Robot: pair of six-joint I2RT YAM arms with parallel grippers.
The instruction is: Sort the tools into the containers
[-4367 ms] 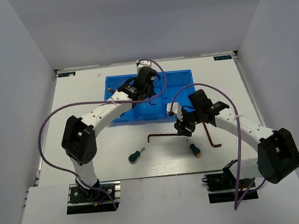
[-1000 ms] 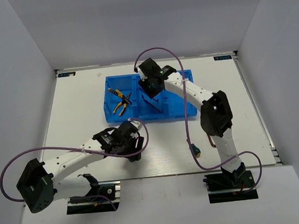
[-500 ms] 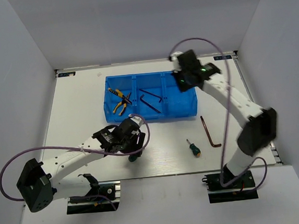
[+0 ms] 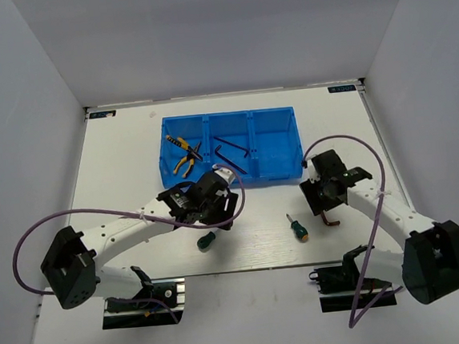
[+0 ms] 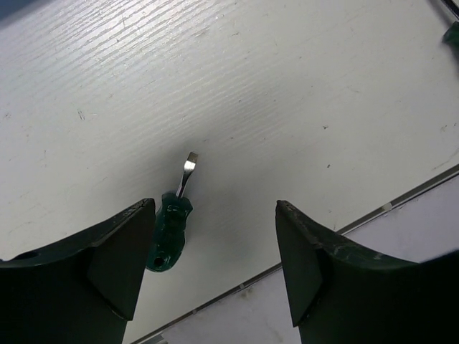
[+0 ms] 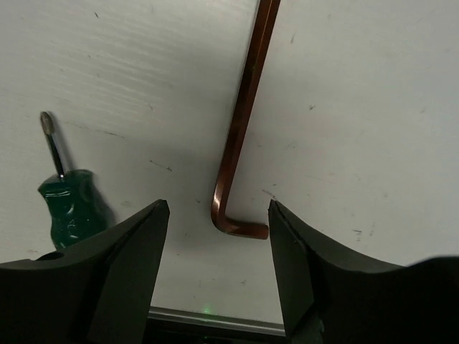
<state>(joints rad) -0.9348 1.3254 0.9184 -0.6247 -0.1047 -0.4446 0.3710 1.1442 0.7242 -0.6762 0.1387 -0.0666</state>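
While both stand apart: left claw over green screwdriver by near edge of counter, off-centre, so closing may roll it away; right claw over flat hex key, thin, so pinch may miss.

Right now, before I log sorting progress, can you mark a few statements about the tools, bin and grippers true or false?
1. Pliers lie in the blue bin's left compartment. True.
2. The right gripper is shut on the brown hex key. False: its jaws stand open over the key, which lies on the table.
3. Two green screwdrivers lie on the table. True.
4. The bin's right compartment holds a screwdriver. False: both lie outside the bin.
5. The left gripper is open over a screwdriver. True.
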